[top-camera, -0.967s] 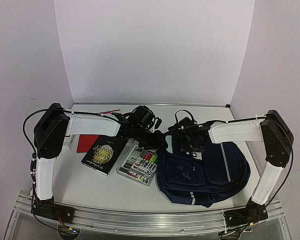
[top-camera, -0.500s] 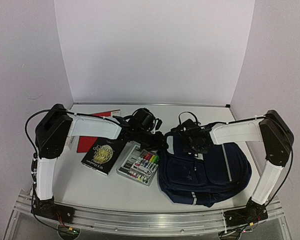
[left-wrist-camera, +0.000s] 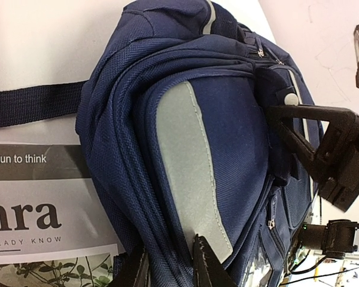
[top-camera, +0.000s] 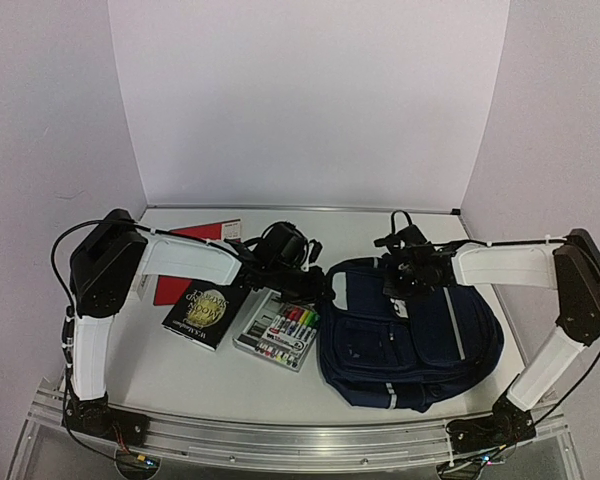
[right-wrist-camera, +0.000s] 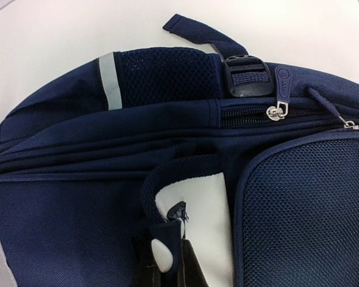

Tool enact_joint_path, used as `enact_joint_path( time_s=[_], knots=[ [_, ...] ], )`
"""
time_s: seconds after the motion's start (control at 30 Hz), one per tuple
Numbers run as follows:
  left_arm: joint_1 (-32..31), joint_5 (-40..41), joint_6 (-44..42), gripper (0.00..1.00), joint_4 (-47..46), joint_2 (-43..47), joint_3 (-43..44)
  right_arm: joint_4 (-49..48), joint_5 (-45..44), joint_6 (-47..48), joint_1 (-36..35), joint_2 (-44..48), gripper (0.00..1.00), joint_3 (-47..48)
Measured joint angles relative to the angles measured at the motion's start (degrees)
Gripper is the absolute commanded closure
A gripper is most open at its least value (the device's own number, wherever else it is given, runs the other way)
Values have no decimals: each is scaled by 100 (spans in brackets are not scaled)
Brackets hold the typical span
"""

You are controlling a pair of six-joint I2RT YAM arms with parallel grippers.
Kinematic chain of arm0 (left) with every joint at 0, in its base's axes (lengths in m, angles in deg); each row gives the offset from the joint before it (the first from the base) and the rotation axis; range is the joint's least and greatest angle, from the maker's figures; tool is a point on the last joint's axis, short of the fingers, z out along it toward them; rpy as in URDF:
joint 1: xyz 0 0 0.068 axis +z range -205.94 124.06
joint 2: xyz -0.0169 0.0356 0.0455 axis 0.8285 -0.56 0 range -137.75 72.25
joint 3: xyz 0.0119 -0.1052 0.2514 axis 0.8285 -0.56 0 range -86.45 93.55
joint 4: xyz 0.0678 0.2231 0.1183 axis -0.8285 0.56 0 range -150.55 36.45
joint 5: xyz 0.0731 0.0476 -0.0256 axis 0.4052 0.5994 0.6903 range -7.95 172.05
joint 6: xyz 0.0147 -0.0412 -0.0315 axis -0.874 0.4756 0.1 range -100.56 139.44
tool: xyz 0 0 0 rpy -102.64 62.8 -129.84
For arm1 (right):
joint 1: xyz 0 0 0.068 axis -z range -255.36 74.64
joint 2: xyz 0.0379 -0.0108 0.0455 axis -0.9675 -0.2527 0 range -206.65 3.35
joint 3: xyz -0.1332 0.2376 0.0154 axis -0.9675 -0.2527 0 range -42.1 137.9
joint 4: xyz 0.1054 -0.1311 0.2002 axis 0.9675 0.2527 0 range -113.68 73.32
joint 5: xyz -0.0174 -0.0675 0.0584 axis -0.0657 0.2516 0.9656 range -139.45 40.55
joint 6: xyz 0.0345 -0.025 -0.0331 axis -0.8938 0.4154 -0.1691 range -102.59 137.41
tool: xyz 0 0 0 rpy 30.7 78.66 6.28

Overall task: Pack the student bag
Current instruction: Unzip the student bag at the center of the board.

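Note:
The student bag (top-camera: 410, 340), navy with grey-white stripes, lies flat on the right half of the table. My left gripper (top-camera: 315, 287) is at its upper left edge. In the left wrist view the gripper (left-wrist-camera: 169, 269) is shut on a fold of the bag (left-wrist-camera: 215, 119) beside the grey stripe. My right gripper (top-camera: 412, 272) is over the bag's top. In the right wrist view it (right-wrist-camera: 167, 266) is shut on a navy flap of the bag (right-wrist-camera: 78, 209), turned back so that pale lining (right-wrist-camera: 197, 203) shows. The right gripper's fingers (left-wrist-camera: 293, 134) also show in the left wrist view.
A black book with a gold emblem (top-camera: 208, 305), a marker set in a clear case (top-camera: 280, 330) and a red notebook (top-camera: 172, 287) lie left of the bag. A printed cover (left-wrist-camera: 36, 209) lies under the bag's edge. A loose strap (left-wrist-camera: 30, 103) trails out. White walls enclose the table.
Both grippers have closed on the bag's fabric. The right arm has swung out to the right and back, drawing the bag's top with it. The left gripper has moved slightly right.

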Motion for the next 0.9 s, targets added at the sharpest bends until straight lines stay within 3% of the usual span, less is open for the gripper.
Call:
enact_joint_path(
  time_s=[0.27, 0.5, 0.9],
  knots=[
    [66, -36, 145, 78, -348, 104, -309, -446, 1731, 397, 742, 412, 100, -347],
    [111, -28, 152, 78, -382, 152, -422, -674, 2684, 661, 1230, 524, 100, -535],
    [236, 80, 137, 76, -185, 334, -545, -772, 3244, 919, 2033, 711, 100, -905]
  ],
)
